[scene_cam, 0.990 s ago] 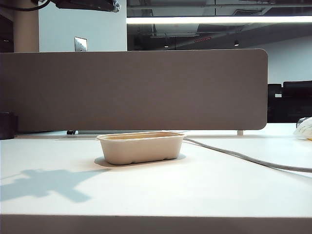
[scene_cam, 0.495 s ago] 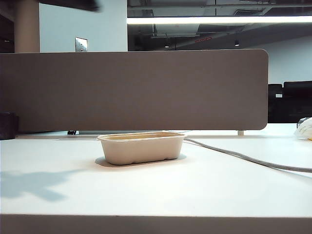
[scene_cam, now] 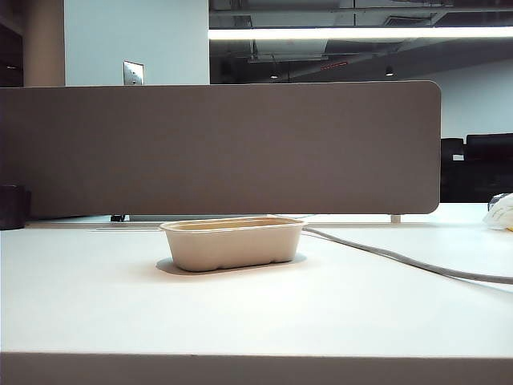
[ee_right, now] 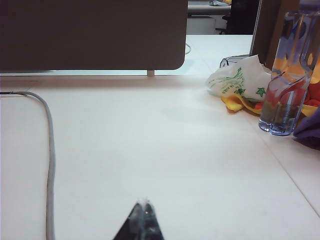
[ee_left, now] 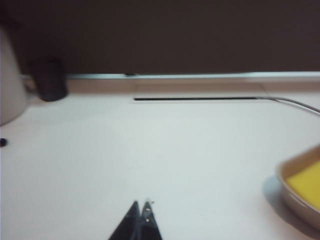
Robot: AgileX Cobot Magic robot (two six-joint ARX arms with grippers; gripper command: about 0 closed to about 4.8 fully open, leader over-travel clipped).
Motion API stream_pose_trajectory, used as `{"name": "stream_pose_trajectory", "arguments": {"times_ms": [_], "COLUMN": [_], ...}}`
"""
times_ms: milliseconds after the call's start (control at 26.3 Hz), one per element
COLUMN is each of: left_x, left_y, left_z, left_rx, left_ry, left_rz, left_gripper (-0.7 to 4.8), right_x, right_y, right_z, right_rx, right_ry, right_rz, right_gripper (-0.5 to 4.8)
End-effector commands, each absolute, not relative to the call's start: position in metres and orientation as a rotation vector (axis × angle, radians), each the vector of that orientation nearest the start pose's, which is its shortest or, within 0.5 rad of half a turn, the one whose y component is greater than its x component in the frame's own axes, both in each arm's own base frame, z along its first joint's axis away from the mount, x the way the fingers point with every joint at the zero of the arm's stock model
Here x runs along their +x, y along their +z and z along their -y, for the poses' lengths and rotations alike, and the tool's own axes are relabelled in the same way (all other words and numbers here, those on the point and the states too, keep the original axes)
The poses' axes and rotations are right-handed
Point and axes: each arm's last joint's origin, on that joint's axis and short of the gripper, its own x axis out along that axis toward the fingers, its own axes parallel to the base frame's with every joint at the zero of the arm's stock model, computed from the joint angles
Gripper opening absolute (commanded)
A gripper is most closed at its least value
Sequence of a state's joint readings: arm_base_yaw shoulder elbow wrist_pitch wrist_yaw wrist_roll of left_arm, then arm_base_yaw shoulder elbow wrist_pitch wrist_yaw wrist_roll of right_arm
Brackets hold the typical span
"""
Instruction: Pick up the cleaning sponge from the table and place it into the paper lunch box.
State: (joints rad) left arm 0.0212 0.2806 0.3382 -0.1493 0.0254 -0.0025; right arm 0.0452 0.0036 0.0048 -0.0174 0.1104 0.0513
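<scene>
Exterior view: I see the paper lunch box (scene_cam: 232, 242) mid-table (scene_cam: 240, 313), in front of the divider panel (scene_cam: 220, 148), grey cable (scene_cam: 401, 261) trailing off beside it. No arms in frame.

Left wrist view: left gripper (ee_left: 140, 204) pinched closed, holding nothing, low over bare table. The box sits ahead and off to one side, cleaning sponge (ee_left: 306, 184) inside it.

Right wrist view: right gripper (ee_right: 145, 203) tips together, empty, cable to one side, plastic bag (ee_right: 239, 80) and bottle (ee_right: 287, 75) ahead on the other.

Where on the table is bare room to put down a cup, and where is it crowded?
Bare: the table in front and left of the paper lunch box, holding the cleaning sponge. Crowded: past the grey cable, around the plastic bag and bottle.
</scene>
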Motion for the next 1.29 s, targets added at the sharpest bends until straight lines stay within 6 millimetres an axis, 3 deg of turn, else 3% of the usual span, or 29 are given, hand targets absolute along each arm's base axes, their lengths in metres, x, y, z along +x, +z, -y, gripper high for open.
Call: {"name": "stream_pose_trajectory", "arguments": {"times_ms": [38,228,761,1294], "left_x": [0.095,0.086,0.097,0.097], "left_y": [0.225,0.202,0.169,0.168], "left_z": [-0.006,-0.007,-0.001,0.0], "left_rx": [-0.011,-0.043,-0.098,-0.027], "left_ry": [0.06,0.097,0.022,0.02], "left_rz": [-0.028,0.034,0.035,0.03], "left_gripper": [-0.01,-0.01,-0.01,-0.01], "right_x": [0.097,0.097,0.097,0.097], "right_y": [0.165,0.165,0.165,0.165], "right_z": [-0.001,-0.001,-0.001,-0.001], "right_rx": [0.052,0.052,0.052,0.052], "right_ry": [-0.065,-0.064,-0.065,-0.065], "right_rz": [0.0,0.0,0.0,0.0], "right_gripper": [-0.05,-0.05,-0.05,-0.05]}}
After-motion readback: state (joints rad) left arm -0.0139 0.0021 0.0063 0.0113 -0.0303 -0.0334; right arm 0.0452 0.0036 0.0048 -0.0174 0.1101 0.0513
